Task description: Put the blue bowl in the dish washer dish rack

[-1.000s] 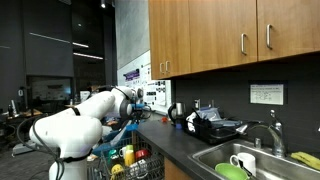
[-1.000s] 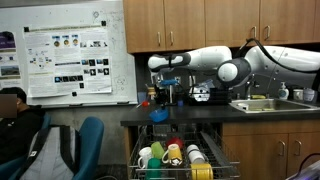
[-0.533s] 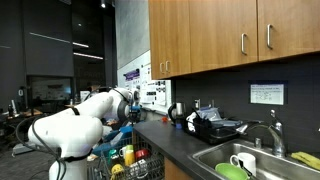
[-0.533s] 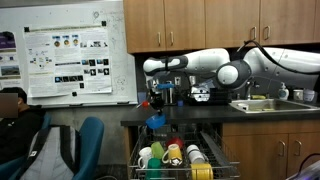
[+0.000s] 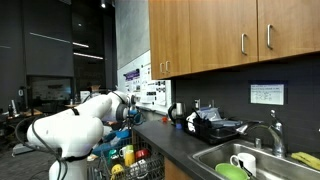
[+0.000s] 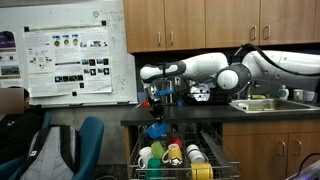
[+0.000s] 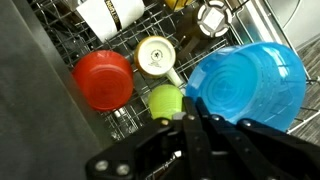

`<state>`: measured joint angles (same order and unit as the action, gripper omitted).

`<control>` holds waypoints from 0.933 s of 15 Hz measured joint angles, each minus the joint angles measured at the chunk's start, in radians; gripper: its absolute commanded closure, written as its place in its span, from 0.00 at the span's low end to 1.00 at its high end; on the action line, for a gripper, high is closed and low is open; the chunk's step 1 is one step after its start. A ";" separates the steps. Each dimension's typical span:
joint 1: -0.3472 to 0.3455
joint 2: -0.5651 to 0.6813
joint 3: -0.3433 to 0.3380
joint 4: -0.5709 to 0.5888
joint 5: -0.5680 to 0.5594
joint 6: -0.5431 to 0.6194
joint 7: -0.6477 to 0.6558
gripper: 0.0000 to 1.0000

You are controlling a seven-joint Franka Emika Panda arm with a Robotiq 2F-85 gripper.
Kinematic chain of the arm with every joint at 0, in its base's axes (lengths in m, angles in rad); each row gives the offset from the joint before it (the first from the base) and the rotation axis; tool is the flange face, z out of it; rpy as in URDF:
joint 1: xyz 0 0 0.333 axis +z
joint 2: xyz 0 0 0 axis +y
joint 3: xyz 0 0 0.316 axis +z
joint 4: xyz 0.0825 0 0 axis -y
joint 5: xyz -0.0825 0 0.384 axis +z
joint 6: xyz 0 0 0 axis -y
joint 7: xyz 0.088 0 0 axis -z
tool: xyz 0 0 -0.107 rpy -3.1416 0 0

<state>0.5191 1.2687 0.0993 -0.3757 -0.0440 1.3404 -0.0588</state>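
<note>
- While the tool (image 7: 195, 122) clamps its rim, one blue bowl (image 7: 245, 85) hangs over the dish washer dish rack (image 7: 75, 40) beyond the tabletop's (image 6: 215, 118) front edge.
- Inside: one red dish (image 7: 103, 80), two yellow cups (image 7: 155, 55), two green cups (image 7: 165, 100).

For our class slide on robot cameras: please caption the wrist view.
Gripper holding the blue bowl over the loaded dish rack.

Above a dark countertop (image 5: 175, 143) hang wooden wall cabinets (image 5: 230, 35), beside a poster-covered whiteboard (image 6: 118, 50).

The dark surface (image 5: 172, 138) carries a black drainer (image 5: 216, 128) and a small kettle (image 5: 176, 112). A steel sink (image 5: 208, 155) sits in it.
</note>
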 measured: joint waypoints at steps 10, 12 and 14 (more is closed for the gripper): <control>0.045 0.094 0.005 0.001 0.000 0.049 -0.091 0.99; 0.056 0.095 0.015 0.002 0.000 0.062 -0.127 0.99; 0.064 0.094 0.025 0.005 0.001 0.065 -0.163 0.99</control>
<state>0.5829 1.3632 0.1243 -0.3707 -0.0435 1.4055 -0.2220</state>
